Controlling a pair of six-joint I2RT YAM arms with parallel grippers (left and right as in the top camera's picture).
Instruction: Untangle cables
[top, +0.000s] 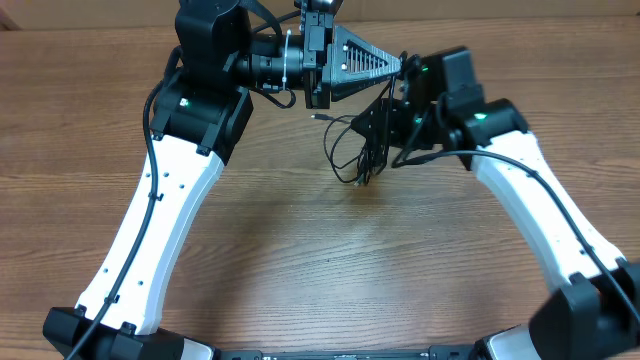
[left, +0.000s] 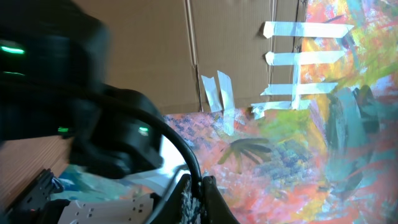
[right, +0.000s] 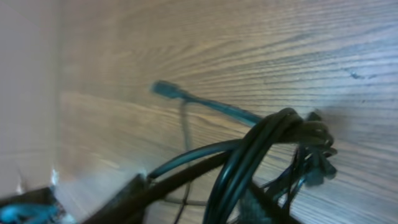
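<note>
Black cables (top: 343, 150) hang in a tangle from the left gripper above the wooden desk (top: 300, 260), with the right gripper at them.

The cables hang over the far half of the desk, about midway between its left and right edges. Some loose loops spread to the left, and one small plug (top: 316, 117) dangles above the wood. The right gripper (top: 372, 150) is at the tangle, well above the desk. Its wrist camera shows the bundle (right: 273, 134) very close, but its jaws are still about half open and closing, not yet gripping a strand. The left gripper (top: 398, 65) is raised nearer the far edge, pointing at the right arm. Its jaws are pressed together, with a cable between them.
</note>
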